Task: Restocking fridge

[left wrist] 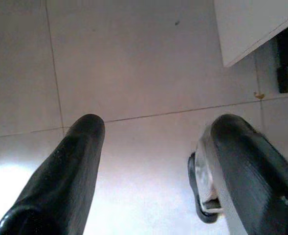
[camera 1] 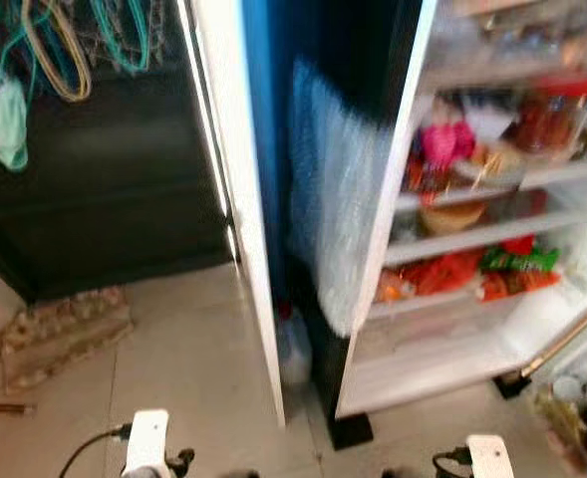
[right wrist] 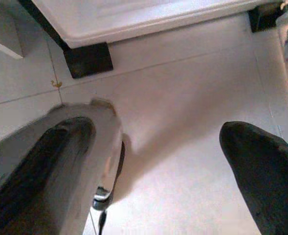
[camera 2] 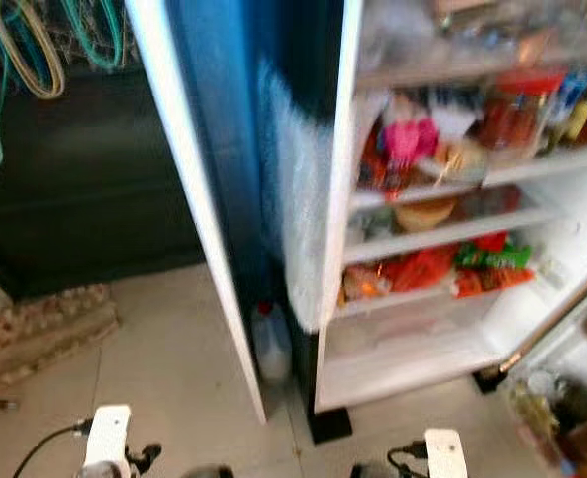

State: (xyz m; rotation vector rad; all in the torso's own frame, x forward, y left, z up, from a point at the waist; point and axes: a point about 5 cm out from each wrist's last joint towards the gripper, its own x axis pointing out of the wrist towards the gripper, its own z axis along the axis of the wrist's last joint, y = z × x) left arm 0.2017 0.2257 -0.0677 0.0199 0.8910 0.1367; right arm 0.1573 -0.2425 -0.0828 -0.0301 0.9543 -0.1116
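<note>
The fridge point(camera 1: 373, 299) stands open ahead and to the right, blurred. Its white shelves point(camera 1: 472, 239) hold a red-lidded jar point(camera 1: 552, 115), a pink packet point(camera 1: 438, 144), and red and green packets point(camera 1: 502, 264) lower down. The white door edge point(camera 1: 248, 219) stands left of the blue side wall. Both arms hang low over the tiled floor, with the left wrist point(camera 1: 148, 443) and right wrist point(camera 1: 490, 458) at the bottom edge. My left gripper point(left wrist: 153, 147) is open with nothing between its fingers. My right gripper point(right wrist: 158, 161) is open too, near the fridge's black foot point(right wrist: 87, 58).
A clear plastic bottle point(camera 1: 293, 349) stands on the floor between door and fridge body. A patterned mat point(camera 1: 64, 334) lies on the floor at left, before a black cabinet point(camera 1: 104, 189). Cords point(camera 1: 64, 50) hang above it. Goods sit in the open fridge door at lower right.
</note>
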